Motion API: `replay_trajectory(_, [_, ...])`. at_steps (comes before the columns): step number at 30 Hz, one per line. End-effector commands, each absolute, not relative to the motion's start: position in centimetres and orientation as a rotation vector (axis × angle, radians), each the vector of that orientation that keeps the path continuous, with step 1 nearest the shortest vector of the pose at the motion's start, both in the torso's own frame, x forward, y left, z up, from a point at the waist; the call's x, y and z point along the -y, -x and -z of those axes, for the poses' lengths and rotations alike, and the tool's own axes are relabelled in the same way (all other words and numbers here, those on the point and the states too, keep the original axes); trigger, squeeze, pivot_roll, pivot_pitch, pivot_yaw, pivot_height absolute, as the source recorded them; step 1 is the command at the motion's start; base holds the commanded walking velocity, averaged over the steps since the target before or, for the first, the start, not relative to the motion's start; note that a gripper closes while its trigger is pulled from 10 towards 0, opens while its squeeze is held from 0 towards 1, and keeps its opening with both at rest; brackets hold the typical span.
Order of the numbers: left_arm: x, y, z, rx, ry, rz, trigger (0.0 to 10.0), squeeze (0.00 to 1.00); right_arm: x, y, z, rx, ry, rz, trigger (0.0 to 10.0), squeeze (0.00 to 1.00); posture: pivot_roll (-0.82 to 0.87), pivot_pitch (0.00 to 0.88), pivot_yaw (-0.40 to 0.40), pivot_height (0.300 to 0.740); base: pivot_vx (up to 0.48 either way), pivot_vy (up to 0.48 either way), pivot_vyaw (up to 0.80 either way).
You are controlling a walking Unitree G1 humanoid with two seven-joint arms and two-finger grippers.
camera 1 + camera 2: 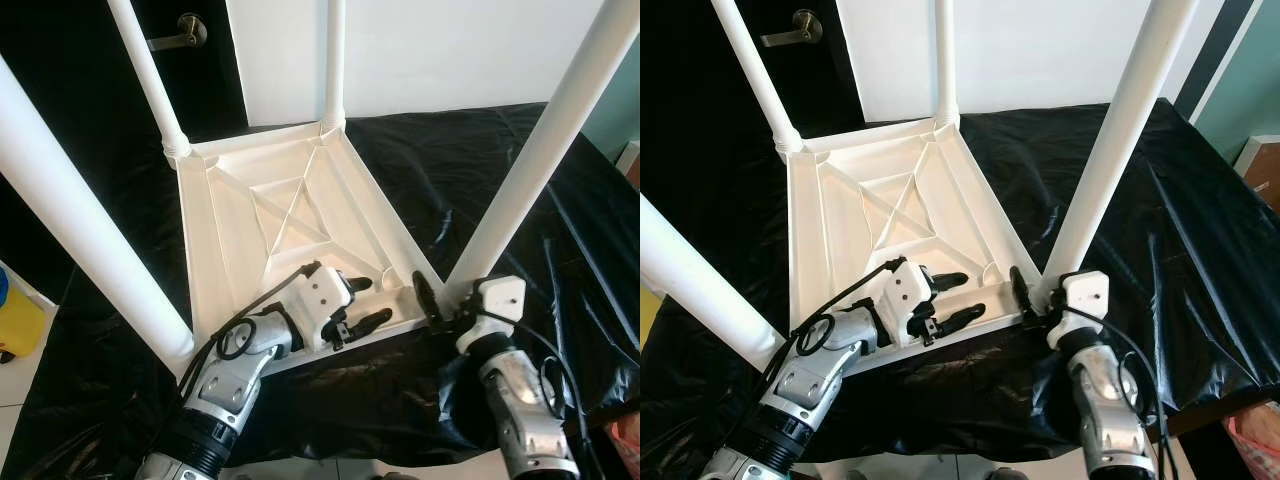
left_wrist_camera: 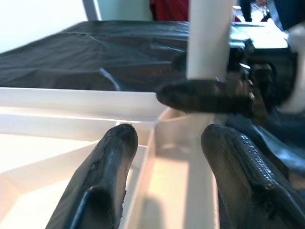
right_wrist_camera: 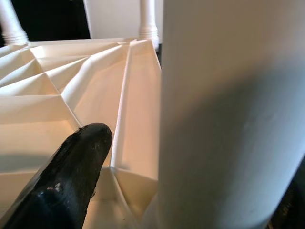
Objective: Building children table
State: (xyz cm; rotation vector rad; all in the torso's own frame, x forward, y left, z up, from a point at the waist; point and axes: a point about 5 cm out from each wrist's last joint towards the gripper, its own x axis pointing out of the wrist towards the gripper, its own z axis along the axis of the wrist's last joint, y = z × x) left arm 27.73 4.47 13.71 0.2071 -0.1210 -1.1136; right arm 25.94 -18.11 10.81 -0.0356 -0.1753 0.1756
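A white children's table lies upside down on a black plastic sheet, with its white legs pointing up. My left gripper is open over the near rim of the underside, with nothing between its fingers. My right gripper sits at the base of the near right leg. It straddles the leg: one black finger stands a little apart from the leg on the inner side, and the other finger is hidden behind it. The near left leg rises beside my left arm.
The two far legs stand in front of a dark door with a handle and a white wall. A yellow object sits on the floor at the left. The black sheet spreads wide to the right of the table.
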Motion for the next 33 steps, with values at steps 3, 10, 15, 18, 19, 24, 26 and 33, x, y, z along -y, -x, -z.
replay_trajectory(3, [-5.4, -28.9, -14.2, 0.152, -0.176, 0.892, 10.0, 0.0, 17.7, -25.7, -10.5, 0.175, 0.025, -0.157, 10.0, 0.0, -0.15, 0.081, 0.039, 0.74, 0.0, 0.0, 0.0])
replay_trajectory(10, [-4.8, -28.3, -14.3, 0.159, -0.194, 0.945, 10.0, 0.0, 17.9, -25.8, -10.7, 0.183, 0.057, -0.202, 10.0, 0.0, -0.15, 0.086, 0.034, 0.74, 0.0, 0.0, 0.0])
replay_trajectory(15, [-4.2, -27.5, -13.9, 0.159, -0.217, 1.033, 10.0, 0.0, 18.3, -26.1, -11.0, 0.177, 0.101, -0.292, 10.0, 0.0, -0.15, 0.095, 0.027, 0.74, 0.0, 0.0, 0.0])
replay_trajectory(18, [-3.7, -26.9, -13.7, 0.155, -0.238, 1.089, 10.0, 0.0, 18.6, -26.2, -11.3, 0.165, 0.132, -0.361, 10.0, 0.0, -0.14, 0.102, 0.026, 0.74, 0.0, 0.0, 0.0])
replay_trajectory(19, [-3.7, -26.9, -13.7, 0.155, -0.238, 1.089, 10.0, 0.0, 18.6, -26.2, -11.3, 0.165, 0.132, -0.361, 10.0, 0.0, -0.14, 0.102, 0.026, 0.74, 0.0, 0.0, 0.0])
replay_trajectory(24, [-3.5, -26.3, -13.2, 0.137, -0.246, 1.125, 10.0, 0.0, 19.0, -26.4, -11.4, 0.147, 0.169, -0.421, 10.0, 0.0, -0.14, 0.103, 0.028, 0.74, 0.0, 0.0, 0.0])
replay_trajectory(26, [-3.4, -26.1, -13.0, 0.129, -0.26, 1.141, 10.0, 0.0, 19.3, -26.6, -11.5, 0.14, 0.182, -0.441, 10.0, 0.0, -0.15, 0.102, 0.029, 0.74, 0.0, 0.0, 0.0])
replay_trajectory(33, [-3.1, -25.8, -12.6, 0.113, -0.285, 1.17, 10.0, 0.0, 20.5, -27.2, -12.1, 0.103, 0.235, -0.532, 6.0, 0.0, -0.15, 0.096, 0.032, 0.74, 0.0, 0.0, 0.0])
